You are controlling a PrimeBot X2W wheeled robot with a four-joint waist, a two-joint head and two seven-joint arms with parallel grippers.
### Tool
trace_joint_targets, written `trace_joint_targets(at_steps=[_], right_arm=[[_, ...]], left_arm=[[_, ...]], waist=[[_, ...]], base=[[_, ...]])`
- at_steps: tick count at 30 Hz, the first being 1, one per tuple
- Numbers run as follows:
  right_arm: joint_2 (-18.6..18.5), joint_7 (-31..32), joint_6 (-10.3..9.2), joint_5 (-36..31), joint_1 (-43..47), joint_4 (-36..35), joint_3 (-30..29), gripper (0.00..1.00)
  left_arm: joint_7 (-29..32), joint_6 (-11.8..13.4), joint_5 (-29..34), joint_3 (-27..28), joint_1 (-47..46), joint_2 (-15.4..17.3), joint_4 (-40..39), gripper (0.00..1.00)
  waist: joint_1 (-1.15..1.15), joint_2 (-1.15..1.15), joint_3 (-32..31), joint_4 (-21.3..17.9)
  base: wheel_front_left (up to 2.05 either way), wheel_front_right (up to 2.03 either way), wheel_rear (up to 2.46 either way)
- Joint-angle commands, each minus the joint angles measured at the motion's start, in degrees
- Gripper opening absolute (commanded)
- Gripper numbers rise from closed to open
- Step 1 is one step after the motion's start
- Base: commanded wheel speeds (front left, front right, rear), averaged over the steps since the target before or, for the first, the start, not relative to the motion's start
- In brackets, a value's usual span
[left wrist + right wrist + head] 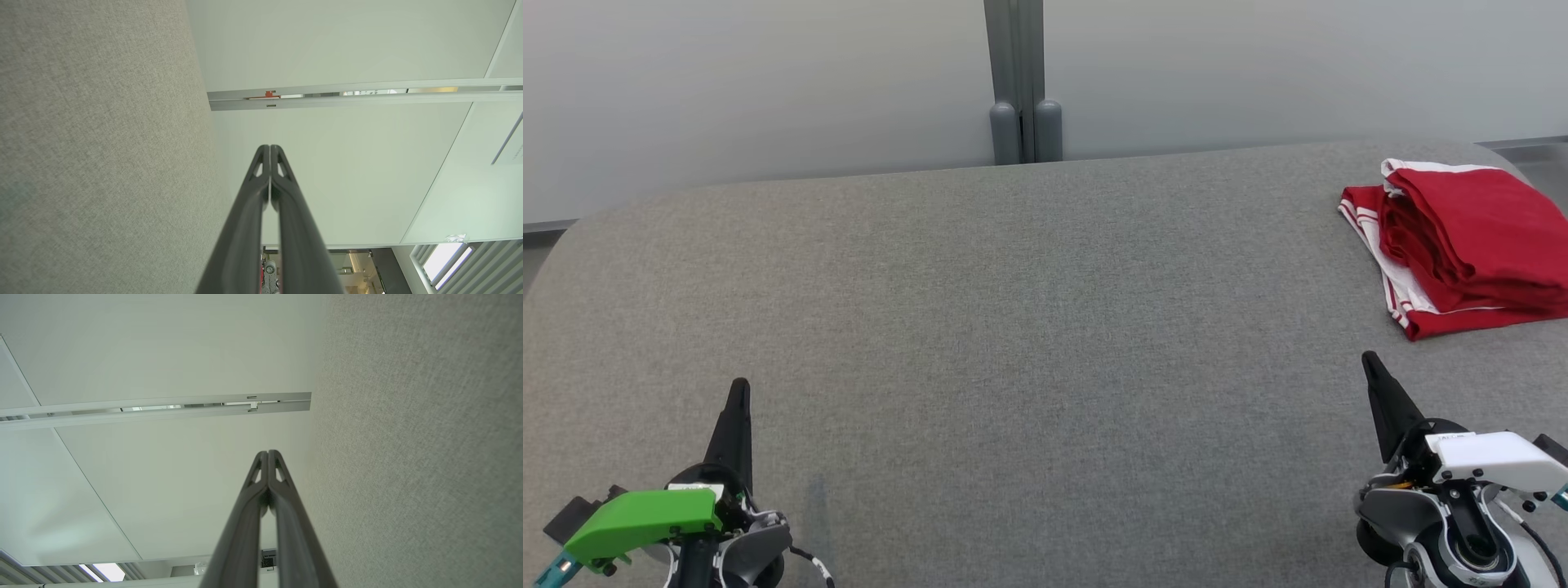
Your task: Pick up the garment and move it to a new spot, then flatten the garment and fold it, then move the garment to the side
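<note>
the garment (pixel 1474 245), red with white stripes along its edges, lies folded into a compact stack at the far right of the grey fabric-covered surface (pixel 1013 327). it is close to the rounded far-right corner and runs out past the right edge of the head view. nothing touches it.

the left gripper (pixel 739 385) sits at the lower left of the head view. its two dark fingers are pressed together into a single point aimed away from the robot, and it holds nothing. a bright green cover (pixel 645 516) sits on its wrist. the right gripper (pixel 1369 359) sits at the lower right, fingers likewise pinched tight and empty, with a white cover (pixel 1494 457) on its wrist. its tip is near the garment's near edge but apart from it, with bare grey fabric between them.

both wrist views show the same closed fingers (the tips meet with only a hairline seam between them). each pair is seen against pale panels (pixel 347 183), with the grey surface running along one side of the view. the two grippers are well apart.

behind the surface stands a pale partition wall (pixel 768 90), split by a grey upright post (pixel 1017 73) near the middle of the far edge.
</note>
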Motion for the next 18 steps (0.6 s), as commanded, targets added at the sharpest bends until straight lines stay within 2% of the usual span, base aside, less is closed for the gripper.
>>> trace_joint_targets(at_steps=[1, 18], right_arm=[[0.04, 0.2, 0.02, 0.17, -0.41, 0.1, -0.17, 0.0], [0.31, 0.54, 0.02, -0.25, -0.43, 0.13, -0.54, 0.0]], left_arm=[[0.08, -0.33, -0.27, 0.28, -0.99, 0.1, 0.08, 0.0], [0.46, -0.33, 0.32, 0.69, -1.0, -0.27, 0.1, 0.0]], waist=[[0.0, 0.0, 0.0, 0.0], [0.0, 0.0, -0.01, 0.0]], base=[[0.0, 0.0, 0.0], [0.0, 0.0, 0.0]])
